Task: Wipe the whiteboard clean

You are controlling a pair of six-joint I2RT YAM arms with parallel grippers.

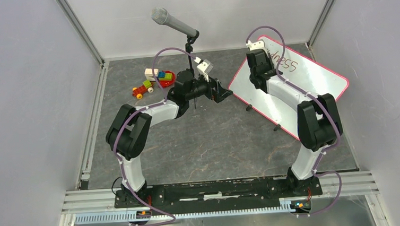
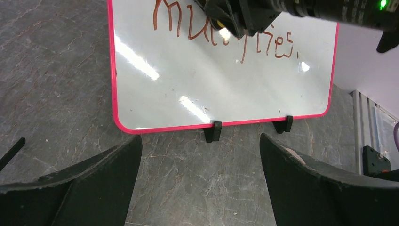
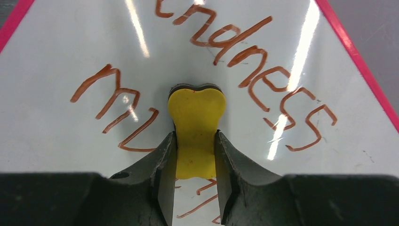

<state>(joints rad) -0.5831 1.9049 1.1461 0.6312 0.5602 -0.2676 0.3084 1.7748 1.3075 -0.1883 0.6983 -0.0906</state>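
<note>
Grey, marbled stone-look table (image 1: 205,139) fills the floor of a booth with pale walls. The whiteboard (image 1: 318,78) lies in the upper right of the top view, turned at an angle to the table's edges, its pink-red frame running all round. Two small black clips (image 2: 215,131) sit on the edge of the board nearest the left wrist camera, at the centre of that view.

Red handwriting (image 3: 263,80) crosses the board. In the right wrist view, "ness" can be read at the right, while other strokes run to the left and toward the bottom.

The right fingers (image 3: 164,160) are closed on a yellow eraser (image 3: 196,113), which sits at the centre of that view. Its dark underside meets the white surface amid the writing. From above, this arm reaches over the board's upper left part.

The left fingers (image 2: 108,174) are spread wide with nothing between them. They frame the lower corners of the left wrist view and hang above bare table, just short of the clipped edge.

A microphone (image 1: 173,22) on a black stand rises at the top centre of the top view. Coloured toy blocks (image 1: 155,80) lie left of centre, well apart from the board.
</note>
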